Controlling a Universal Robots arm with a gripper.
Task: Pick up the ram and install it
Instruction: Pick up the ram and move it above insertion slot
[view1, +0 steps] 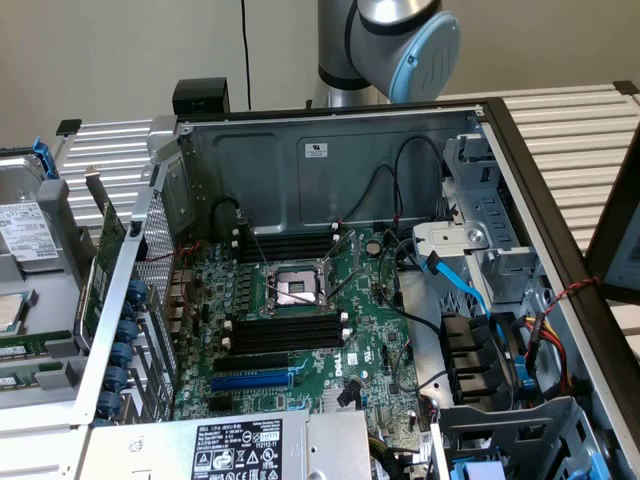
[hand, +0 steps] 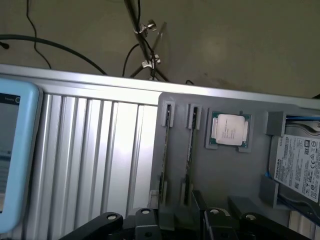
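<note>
Open computer case (view1: 330, 150) on ribbed table (view1: 590, 130); robot arm (view1: 400, 40) behind it. In the case: motherboard (view1: 330, 350) on the floor, CPU socket (view1: 290, 287) at its middle, memory slots (view1: 290, 246) both behind and before the socket. Power supply (view1: 240, 447) lies nearest the camera, drive cage (view1: 490, 260) at the exterior view's right. Outside the case, at the exterior view's left: parts tray (view1: 45, 190) holding a hard drive (view1: 25, 232). On the tray, in the wrist view: two ram sticks (hand: 164, 155) on edge in neighbouring slots, side by side, with a processor (hand: 230, 129) between them and the hard drive.

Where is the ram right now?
In the wrist view, the ram sticks stand on edge in two slots of the grey tray, beside the CPU.
</note>
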